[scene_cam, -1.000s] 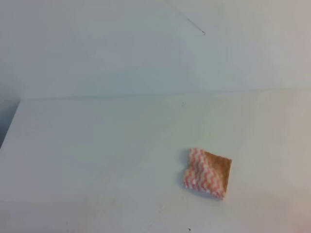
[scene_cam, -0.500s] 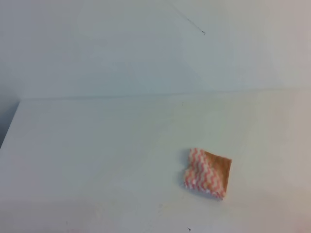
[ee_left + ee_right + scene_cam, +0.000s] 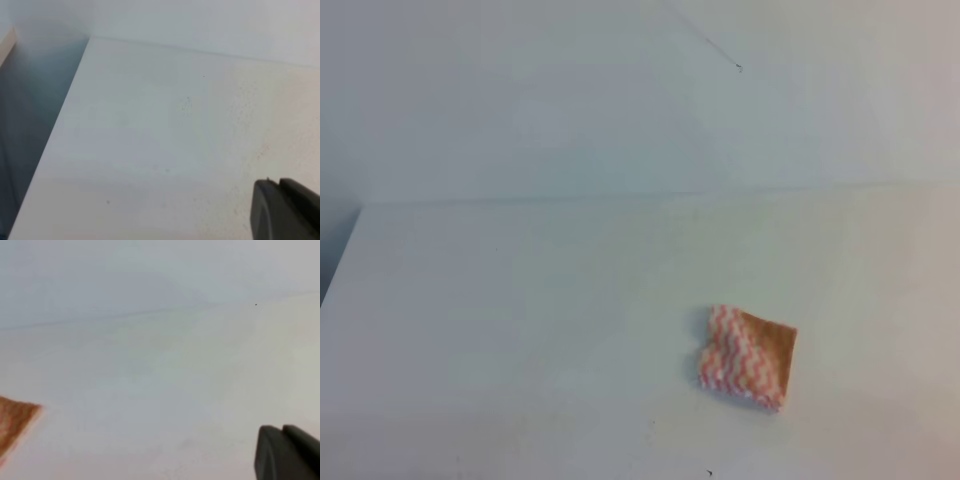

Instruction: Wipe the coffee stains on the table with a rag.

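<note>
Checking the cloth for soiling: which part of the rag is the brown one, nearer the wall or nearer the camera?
The half of the rag towards the wall and right is plain tan-brown; the near-left half has pink-white zigzags.

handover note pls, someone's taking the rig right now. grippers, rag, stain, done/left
Left gripper: only a dark tip shows in its wrist view, nothing in it; open or shut unclear.
Right gripper: the same in its own wrist view.
Neither arm appears in the high view.
Pink-red and white zigzag-striped rag with a tan-brown patch: lies loose on the plain white tabletop, right of centre, untouched.
Coffee stain: no amber blotch visible in any view; possibly under the rag or already wiped, cannot tell.
Left: confirm the stain is gone; if not, grasp the rag and wipe.
</note>
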Motion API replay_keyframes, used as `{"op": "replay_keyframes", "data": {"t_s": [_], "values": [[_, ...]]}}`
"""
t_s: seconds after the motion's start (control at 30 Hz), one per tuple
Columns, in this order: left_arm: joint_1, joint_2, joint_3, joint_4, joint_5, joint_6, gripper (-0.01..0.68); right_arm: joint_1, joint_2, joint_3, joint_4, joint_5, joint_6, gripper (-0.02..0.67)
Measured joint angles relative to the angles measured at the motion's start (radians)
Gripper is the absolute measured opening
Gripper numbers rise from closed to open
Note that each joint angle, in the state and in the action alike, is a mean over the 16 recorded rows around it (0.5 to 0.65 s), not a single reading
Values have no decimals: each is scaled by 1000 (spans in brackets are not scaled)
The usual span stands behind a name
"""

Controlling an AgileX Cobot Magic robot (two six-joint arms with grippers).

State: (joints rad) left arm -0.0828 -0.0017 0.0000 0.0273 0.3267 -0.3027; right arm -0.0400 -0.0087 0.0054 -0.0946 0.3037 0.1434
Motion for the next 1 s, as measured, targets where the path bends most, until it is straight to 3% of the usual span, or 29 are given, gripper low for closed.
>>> {"op": "replay_keyframes", "data": {"t_s": [1.0], "values": [[0,0,0,0,0,0,-1,41,-1,0,0,-3,-37,-3]]}}
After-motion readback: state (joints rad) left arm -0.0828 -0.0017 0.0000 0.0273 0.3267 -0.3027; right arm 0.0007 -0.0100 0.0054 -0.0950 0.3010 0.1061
